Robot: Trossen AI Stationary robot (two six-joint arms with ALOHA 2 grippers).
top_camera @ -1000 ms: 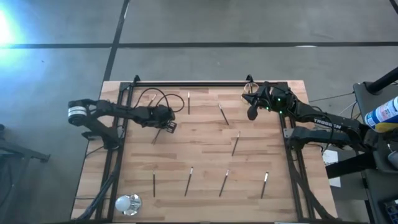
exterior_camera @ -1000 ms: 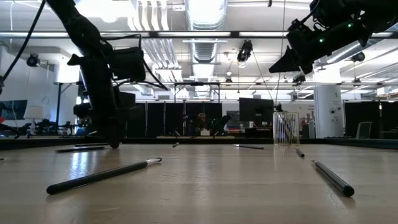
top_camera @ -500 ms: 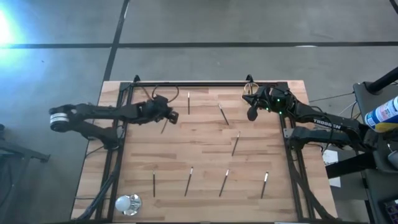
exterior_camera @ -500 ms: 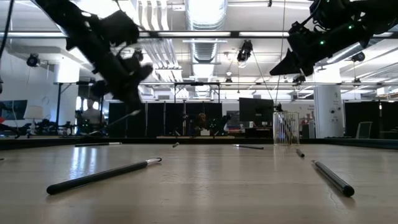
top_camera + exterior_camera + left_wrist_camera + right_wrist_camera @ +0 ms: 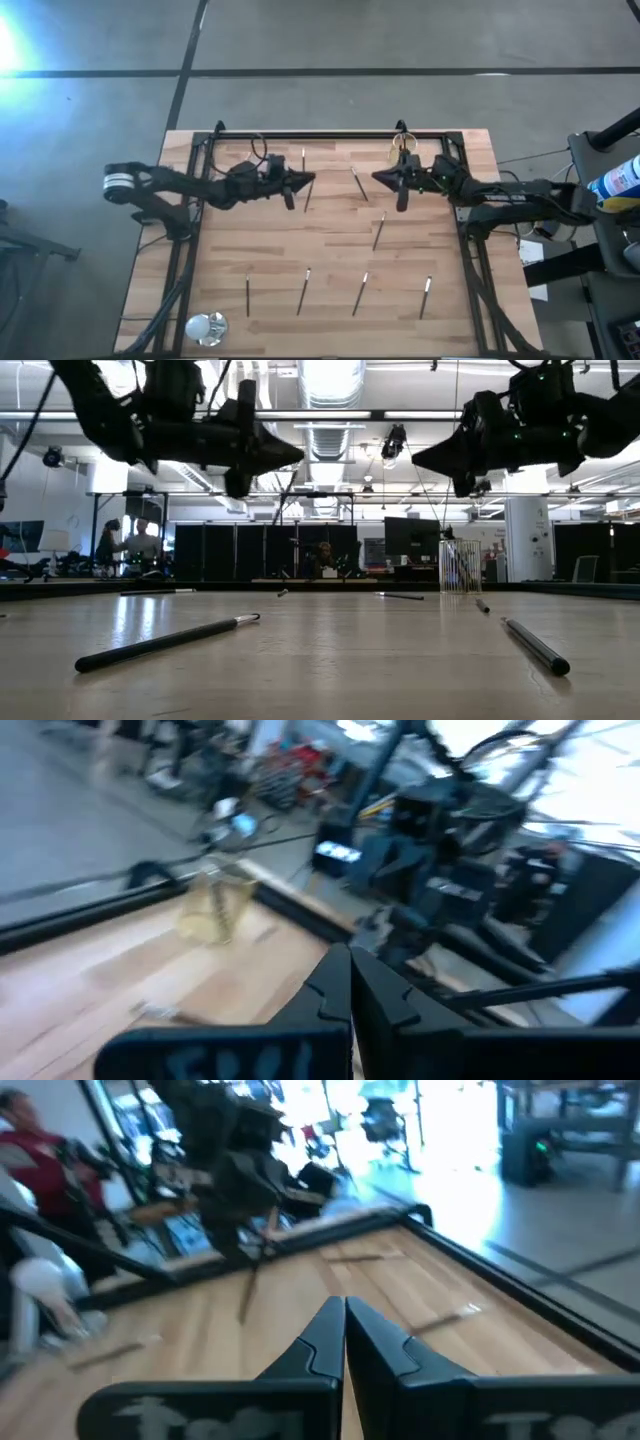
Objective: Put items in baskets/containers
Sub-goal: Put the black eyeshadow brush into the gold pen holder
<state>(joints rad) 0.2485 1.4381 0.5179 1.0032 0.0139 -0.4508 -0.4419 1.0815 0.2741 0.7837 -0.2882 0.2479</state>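
Seven thin dark pen-like sticks with pale silvery tips lie loose on the pale wooden table (image 5: pixel 330 250): four in a row along the near side, e.g. one (image 5: pixel 303 291), one mid-table (image 5: pixel 379 230), and two toward the far rail (image 5: pixel 303 160), (image 5: pixel 358 183). An 8th stick (image 5: pixel 308 196) is off the wood, pinched in the left gripper (image 5: pixel 303 180), w/ its fingers (image 5: pixel 335 985) closed tight on it; in the right wrist view it dangles slanted below that gripper (image 5: pixel 247 1292). Left gripper is up in the air over the far-centre part of the table, pointing at the right gripper (image 5: pixel 383 177), which hangs opposite it at about the same height, near but apart. Right fingers (image 5: pixel 330 1330) are pressed together, nothing seen btw them. Small clear yellowish-amber cylindrical cup (image 5: pixel 403 151) stands upright at the far rail, just behind the right gripper and well apart from the held stick; low view shows it far back (image 5: pixel 459 567). Round white shiny ball (image 5: pixel 206 326) sits at the near left corner.
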